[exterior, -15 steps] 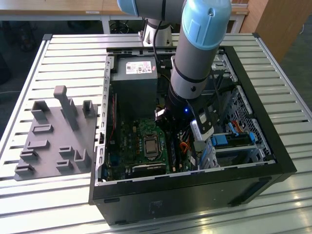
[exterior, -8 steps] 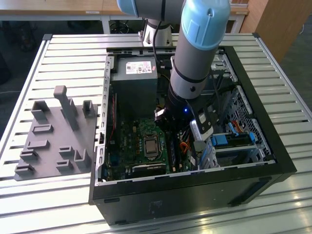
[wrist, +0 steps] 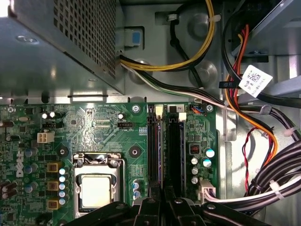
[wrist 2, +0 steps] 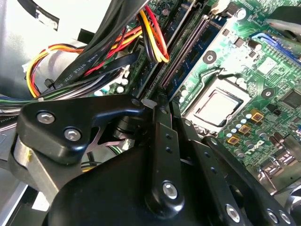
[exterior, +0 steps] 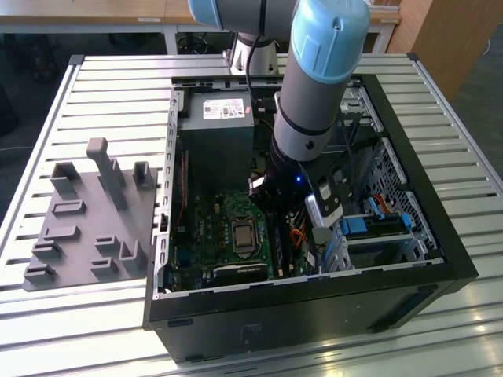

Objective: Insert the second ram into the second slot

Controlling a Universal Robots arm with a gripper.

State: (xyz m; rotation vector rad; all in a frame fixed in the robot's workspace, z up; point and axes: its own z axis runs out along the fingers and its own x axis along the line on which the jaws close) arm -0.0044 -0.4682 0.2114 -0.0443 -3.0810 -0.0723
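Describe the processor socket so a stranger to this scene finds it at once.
Start at the open black computer case on the slatted table; the green motherboard lies on its floor. On the board sits the processor socket, a square frame around a pale silvery plate. Unlike the four long, dark memory slots beside it, it is square and shiny.

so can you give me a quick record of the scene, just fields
arm: reaching down into the open pc case
claw: low over the ram slots
ram slots: four, dark, side by side, next to the cpu socket; cannot tell if filled
cables: bundled beside the board
fixture: gray, on the table, at the exterior view's left
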